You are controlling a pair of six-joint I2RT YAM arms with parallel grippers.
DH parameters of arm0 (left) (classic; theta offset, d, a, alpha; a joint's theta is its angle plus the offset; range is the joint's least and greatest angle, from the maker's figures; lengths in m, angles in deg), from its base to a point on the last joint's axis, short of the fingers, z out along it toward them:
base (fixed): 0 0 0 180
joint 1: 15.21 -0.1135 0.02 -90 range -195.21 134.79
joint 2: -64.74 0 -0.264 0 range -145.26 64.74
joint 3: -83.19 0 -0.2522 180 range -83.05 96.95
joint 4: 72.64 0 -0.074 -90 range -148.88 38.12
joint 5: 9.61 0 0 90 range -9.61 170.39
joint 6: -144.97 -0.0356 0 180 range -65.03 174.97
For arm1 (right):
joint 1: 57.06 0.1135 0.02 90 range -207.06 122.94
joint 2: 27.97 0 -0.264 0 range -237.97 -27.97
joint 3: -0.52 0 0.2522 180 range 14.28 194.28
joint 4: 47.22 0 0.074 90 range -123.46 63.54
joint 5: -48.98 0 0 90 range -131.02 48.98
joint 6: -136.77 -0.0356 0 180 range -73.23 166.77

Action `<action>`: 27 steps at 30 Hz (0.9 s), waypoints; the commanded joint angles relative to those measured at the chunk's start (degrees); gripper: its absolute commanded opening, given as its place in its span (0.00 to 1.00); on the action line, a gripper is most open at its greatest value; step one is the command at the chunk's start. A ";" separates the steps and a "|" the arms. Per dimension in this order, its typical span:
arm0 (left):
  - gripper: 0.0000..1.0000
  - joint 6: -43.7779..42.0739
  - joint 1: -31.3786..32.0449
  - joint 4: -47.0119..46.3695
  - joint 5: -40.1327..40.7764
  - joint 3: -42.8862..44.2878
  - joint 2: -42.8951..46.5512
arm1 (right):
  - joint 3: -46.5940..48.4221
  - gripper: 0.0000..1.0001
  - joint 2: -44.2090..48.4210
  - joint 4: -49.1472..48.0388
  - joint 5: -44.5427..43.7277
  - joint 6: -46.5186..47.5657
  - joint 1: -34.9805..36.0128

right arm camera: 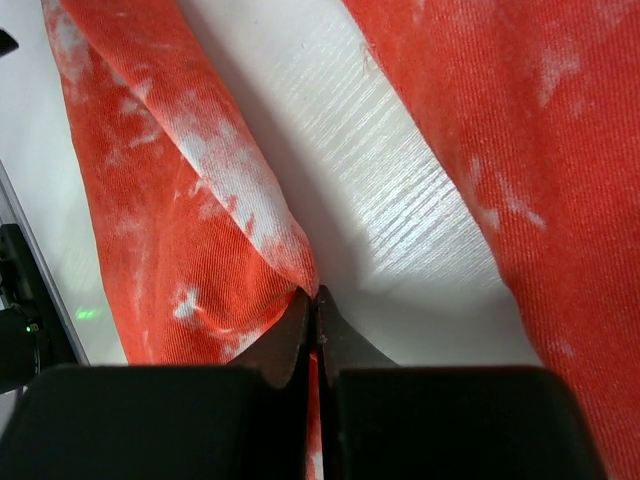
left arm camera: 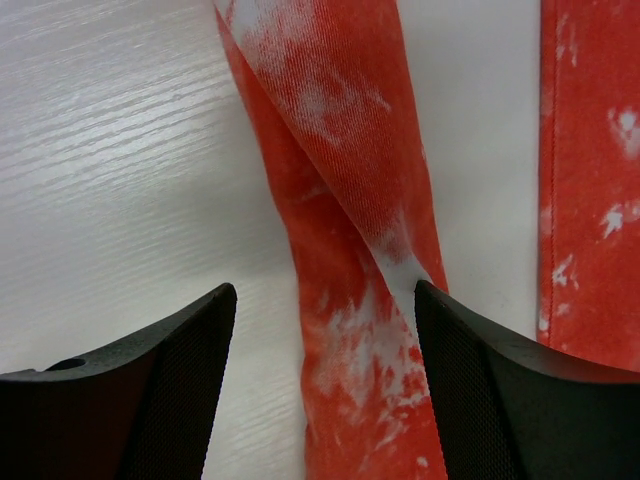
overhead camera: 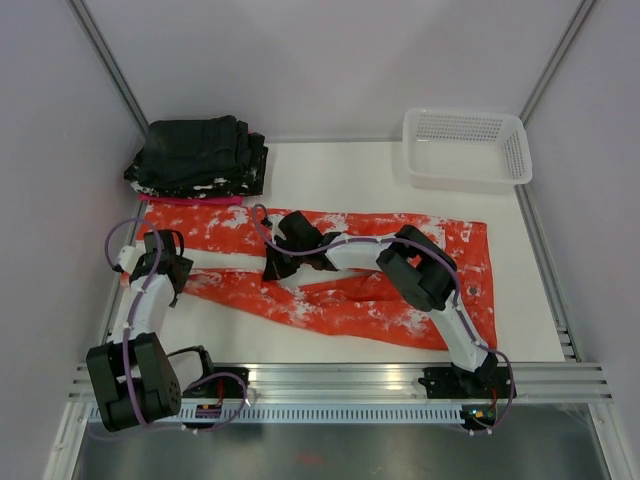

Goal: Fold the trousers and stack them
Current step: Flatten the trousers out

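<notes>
The orange-red trousers (overhead camera: 340, 305) with white splotches lie spread across the table, waist to the right and both legs running left. My right gripper (overhead camera: 278, 268) is between the legs, shut on the inner edge of the near leg. In the right wrist view the gripper (right arm camera: 312, 295) pinches a raised fold of that leg (right arm camera: 180, 230), and the other leg (right arm camera: 520, 150) lies flat to the right. My left gripper (overhead camera: 170, 285) hovers open over the near leg's end. In its wrist view the gripper (left arm camera: 322, 290) straddles the narrow, twisted strip of fabric (left arm camera: 340, 180).
A stack of black folded garments (overhead camera: 200, 155) sits at the back left on a pink cloth (overhead camera: 195, 200). A white mesh basket (overhead camera: 465, 145) stands at the back right. Metal rails (overhead camera: 350, 380) run along the near edge, and walls close in both sides.
</notes>
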 commanded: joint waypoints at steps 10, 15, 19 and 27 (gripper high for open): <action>0.77 -4.16 -0.79 -11.76 -2.20 0.83 -2.55 | -1.48 0.00 -0.16 1.95 0.19 2.57 1.69; 0.77 -4.42 -1.06 -13.17 -2.46 2.32 -7.11 | -1.30 0.00 -0.25 2.30 0.02 2.57 1.69; 0.77 -5.12 -1.06 -14.14 -4.13 4.87 -12.20 | -0.95 0.01 -0.34 2.83 -0.24 2.66 1.69; 0.79 -5.04 -1.14 -8.43 -0.28 8.12 -15.56 | 4.14 0.22 4.30 11.61 -11.74 8.28 1.60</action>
